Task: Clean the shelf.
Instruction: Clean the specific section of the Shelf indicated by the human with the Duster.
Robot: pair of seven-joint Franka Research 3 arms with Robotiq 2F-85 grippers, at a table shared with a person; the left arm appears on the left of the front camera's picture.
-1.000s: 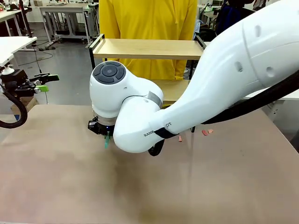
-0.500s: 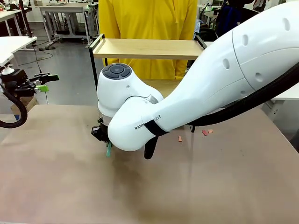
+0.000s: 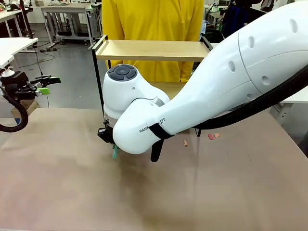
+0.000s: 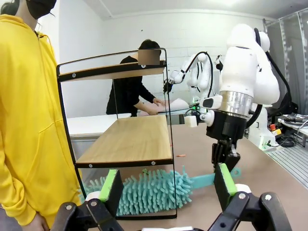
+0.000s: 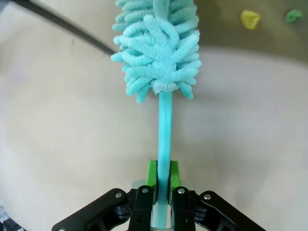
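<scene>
Brown counter (image 3: 72,192) in a busy lab, with a person in a yellow hoodie (image 3: 151,19) standing right behind the shelf (image 3: 151,49), which sits at the counter's far edge. The right arm's jaws are clenched on the thin handle of a teal fluffy duster (image 5: 159,48). Its head is poked in low under the bottom board, resting on the counter between the frame legs. The left arm's jaws are released, off to the side, holding nothing. Both boards look bare, nothing stored on either tier. Can't tell if they've been wiped yet; my guess is the job's partway, with the boards maybe left to do. A few small coloured scraps (image 3: 213,136) lie on the counter near the shelf's foot.
</scene>
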